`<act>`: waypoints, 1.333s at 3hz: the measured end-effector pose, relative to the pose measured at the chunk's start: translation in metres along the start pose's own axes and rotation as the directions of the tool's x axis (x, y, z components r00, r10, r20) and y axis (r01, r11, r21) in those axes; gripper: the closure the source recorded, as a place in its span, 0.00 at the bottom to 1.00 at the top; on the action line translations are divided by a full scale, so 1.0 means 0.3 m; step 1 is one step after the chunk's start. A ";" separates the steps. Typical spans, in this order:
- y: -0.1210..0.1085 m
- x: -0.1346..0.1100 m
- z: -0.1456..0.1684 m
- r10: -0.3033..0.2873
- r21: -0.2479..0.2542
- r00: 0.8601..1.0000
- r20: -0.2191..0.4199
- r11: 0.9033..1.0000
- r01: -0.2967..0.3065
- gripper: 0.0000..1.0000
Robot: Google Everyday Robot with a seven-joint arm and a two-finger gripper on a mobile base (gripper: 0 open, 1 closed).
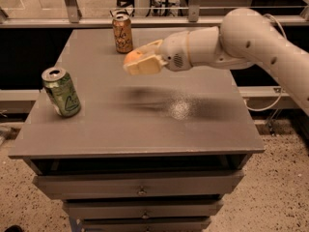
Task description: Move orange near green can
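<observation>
The green can [61, 92] stands slightly tilted near the left edge of the grey table [145, 124]. My gripper [137, 62] reaches in from the right on a white arm and hovers above the middle of the table, well to the right of the green can. Its cream fingers are shut on the orange [132, 57], which shows only partly between them. A shadow lies on the table under the gripper.
An orange-brown can [122, 32] stands upright at the table's back edge, just behind the gripper. The table has drawers [141, 191] below its front edge. A rail and glass panels run behind the table.
</observation>
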State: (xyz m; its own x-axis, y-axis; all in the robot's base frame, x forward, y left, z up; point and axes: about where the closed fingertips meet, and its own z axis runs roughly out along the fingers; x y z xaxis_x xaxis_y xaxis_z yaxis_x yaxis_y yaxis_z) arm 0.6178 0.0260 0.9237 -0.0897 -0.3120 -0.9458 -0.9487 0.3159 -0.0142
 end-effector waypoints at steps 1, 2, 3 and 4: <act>0.143 0.004 0.200 -0.021 -0.109 1.000 0.011 0.994 0.022 1.00; 0.201 0.023 0.281 -0.014 -0.156 1.000 0.009 0.988 0.015 1.00; 0.251 0.051 0.333 0.001 -0.182 1.000 -0.007 0.983 -0.003 0.85; 0.308 0.087 0.383 0.008 -0.213 1.000 -0.022 0.977 -0.012 0.54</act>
State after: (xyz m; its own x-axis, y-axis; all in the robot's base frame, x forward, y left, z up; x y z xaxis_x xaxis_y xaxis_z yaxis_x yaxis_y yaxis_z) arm 0.5625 0.1499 0.8603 -0.1035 -0.3290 -0.9386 -0.9904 0.1214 0.0667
